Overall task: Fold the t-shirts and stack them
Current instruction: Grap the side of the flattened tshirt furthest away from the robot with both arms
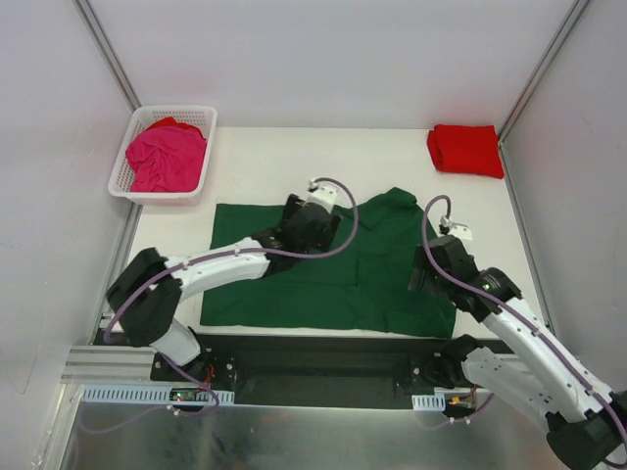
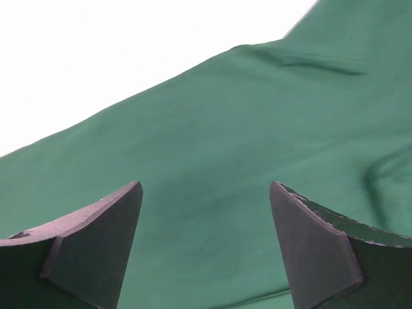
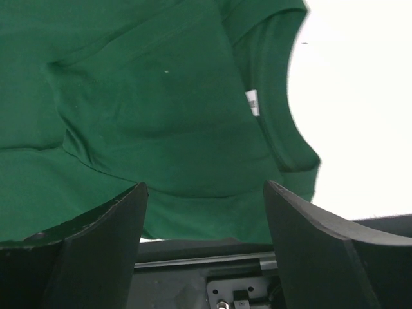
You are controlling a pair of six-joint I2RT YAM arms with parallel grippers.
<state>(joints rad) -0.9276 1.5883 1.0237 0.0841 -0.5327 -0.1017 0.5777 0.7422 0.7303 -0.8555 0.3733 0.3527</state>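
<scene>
Far left: white basket [image 1: 120,182] with the pink shirt [image 1: 168,157] bunched inside; green shirt [image 1: 313,289] spread flat on the near middle of the table [image 1: 265,162] (layers overlap on its right half). Left gripper [image 2: 206,185] over the shirt's far middle, jaws apart, nothing between them; right gripper [image 3: 205,184] over its right side near the collar, jaws wide and empty; red shirt [image 1: 466,149] lies folded in the far right corner.

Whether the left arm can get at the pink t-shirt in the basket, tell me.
Probably yes: the pink t-shirt lies uncovered in the open-topped basket at the far left, and the left pincer stands open, holding nothing.
</scene>
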